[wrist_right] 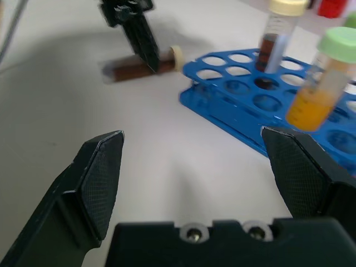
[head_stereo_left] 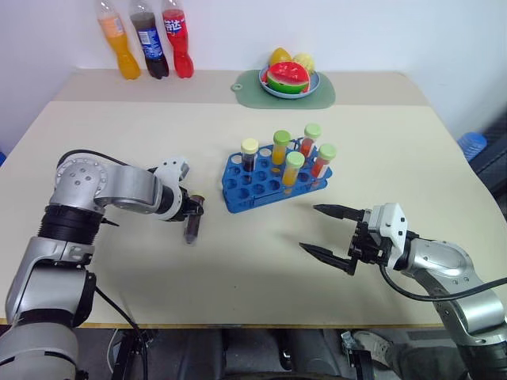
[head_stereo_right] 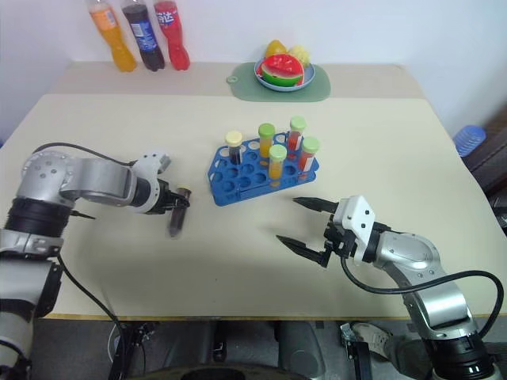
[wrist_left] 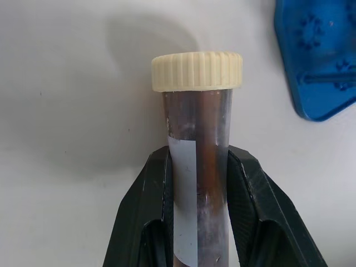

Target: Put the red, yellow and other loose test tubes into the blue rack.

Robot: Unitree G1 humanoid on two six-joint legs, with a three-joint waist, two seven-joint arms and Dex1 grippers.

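Observation:
A dark brown test tube with a cream cap lies flat on the table just left of the blue rack. Its cap end points toward the rack. My left gripper comes down on it from above and is shut on its middle. The rack holds several upright capped tubes: one dark brown, some orange-yellow and some red. My right gripper hovers open and empty over the table, in front of the rack and to its right, apart from it. In the right wrist view its fingers stand wide apart.
Three soda bottles stand at the back left against the wall. A pale green mat at the back centre carries a plate of toy fruit. A blue object sits beyond the table's right edge.

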